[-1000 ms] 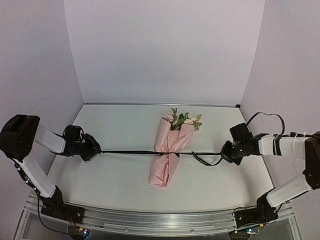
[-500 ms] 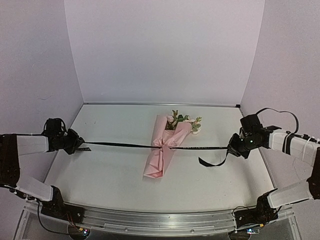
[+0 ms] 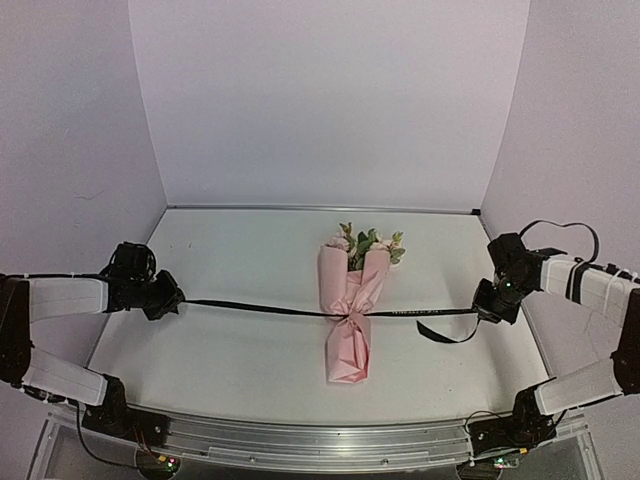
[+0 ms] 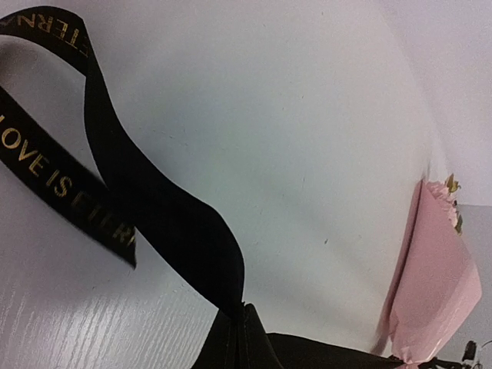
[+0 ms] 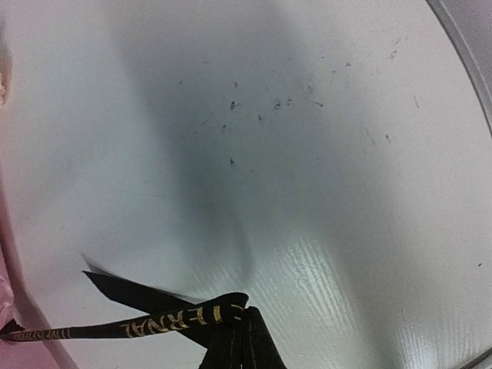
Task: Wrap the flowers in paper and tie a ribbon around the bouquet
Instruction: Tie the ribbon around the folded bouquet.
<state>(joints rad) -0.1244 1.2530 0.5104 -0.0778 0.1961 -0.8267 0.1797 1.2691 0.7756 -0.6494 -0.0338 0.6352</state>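
The white bench (image 3: 230, 345) has the bouquet (image 3: 350, 310) lying in the middle, wide end toward the back wall. The pink paper (image 3: 346, 350) is already rolled round it, w/ the flowers (image 3: 366, 243) poking out the top. The black ribbon (image 3: 250, 306) runs in one tight line across the bench, left to right, and it crosses the bouquet at the thin waist, where the paper is pinched in. The left pincer (image 3: 172, 300) is clamped tight on one end of the ribbon and the right pincer (image 3: 488, 308) on the other end, both well apart from the bouquet. A small knot (image 3: 349, 317) sits at the waist. A short loose tail (image 3: 440, 333) curls down by the right pincer. So the step in hand looks like pulling the tie snug, nearly the last bit of the job. Next, prob. both arms need an even pull, not too hard, so the bouquet doesn't slide or spin. Then let go.
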